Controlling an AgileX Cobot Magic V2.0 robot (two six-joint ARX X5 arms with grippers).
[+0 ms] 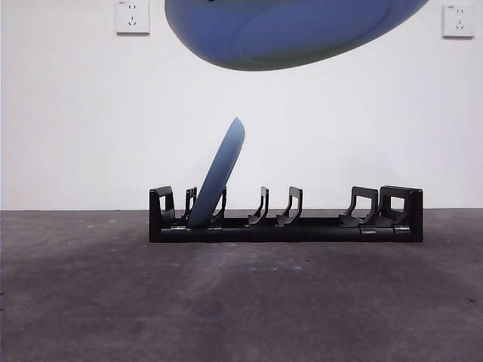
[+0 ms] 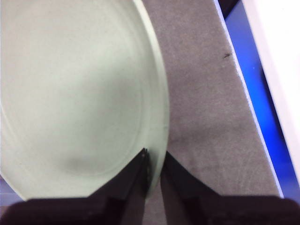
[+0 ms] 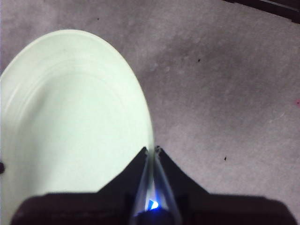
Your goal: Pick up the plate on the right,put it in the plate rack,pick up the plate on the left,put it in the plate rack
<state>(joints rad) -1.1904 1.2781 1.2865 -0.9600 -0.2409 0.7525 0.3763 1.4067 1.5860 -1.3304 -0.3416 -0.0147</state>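
Blue-grey, the racked plate (image 1: 219, 177) is standing near the 9 o'clock end of the plate rack (image 1: 285, 226) on the worktop (image 1: 241, 302), leaning toward 1 o'clock. A raised plate (image 1: 294, 30) is hanging at 12 o'clock. The left hand (image 2: 153, 157) is pinching a pale plate (image 2: 79, 93) by its rim. The right hand (image 3: 151, 150) is clamping a whitish plate (image 3: 70, 117) by its rim. They are the same plate, the raised one.

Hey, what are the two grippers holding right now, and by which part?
The left gripper pinches a pale round plate by its rim; the right gripper likewise pinches the same plate's rim.
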